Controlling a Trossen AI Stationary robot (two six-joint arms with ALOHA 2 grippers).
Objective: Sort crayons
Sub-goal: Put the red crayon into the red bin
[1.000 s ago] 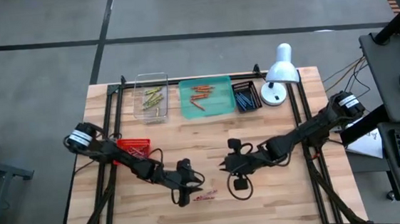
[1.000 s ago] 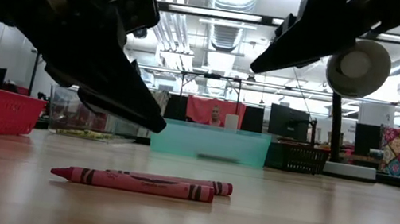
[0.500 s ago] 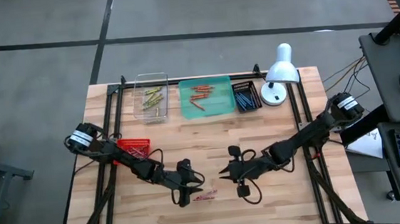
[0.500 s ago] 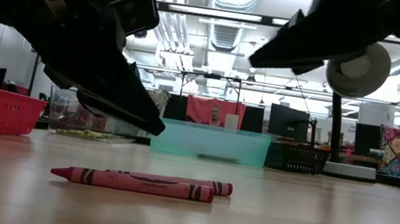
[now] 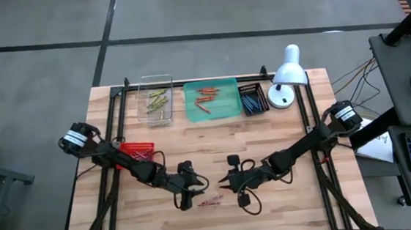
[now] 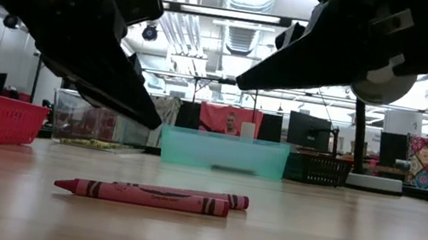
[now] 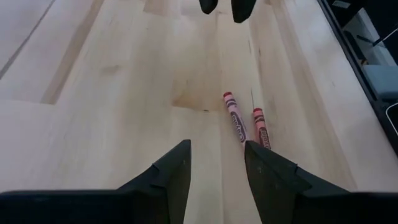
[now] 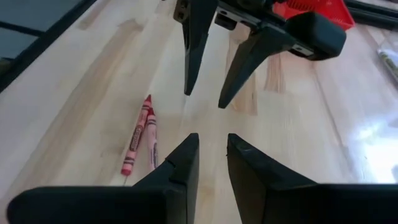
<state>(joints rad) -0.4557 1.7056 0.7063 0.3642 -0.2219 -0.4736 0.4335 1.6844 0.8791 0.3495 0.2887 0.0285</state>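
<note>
**Two grippers hanging over a pair of red crayons**

Beyond the wooden table [image 5: 280,135], an open workroom with ceiling lights and monitors is showing in the low view, and a person is sitting far off behind the teal tray [image 5: 212,100]. On the table's near half, two red crayons [image 5: 211,200] are lying side by side, close together in a narrow V — bare wood all around them.

The left gripper [image 5: 185,200] is hanging just beside the pair at about 9 o'clock of them, its fingers [image 7: 176,165] standing apart with nothing between them; in its wrist view the crayons are lying just ahead of the tips. The right gripper [image 5: 230,186] is hovering at roughly 2 o'clock of the crayons, near but not touching, its fingers [image 8: 186,155] also parted with only a narrow gap and holding nothing. Both are riding clear above the wood in the low view.

Along the far edge, sorted crayons are resting in containers: yellow-green ones in a clear bin [image 5: 155,100] at 11 o'clock of the table's middle, orange ones in the teal tray at 12, blue ones in a dark basket [image 5: 253,98] just beside it. A white desk lamp [image 5: 286,75] is standing at 1 o'clock, and a red mesh basket [image 5: 138,151] is sitting at 9 o'clock, partly under the left arm.
</note>
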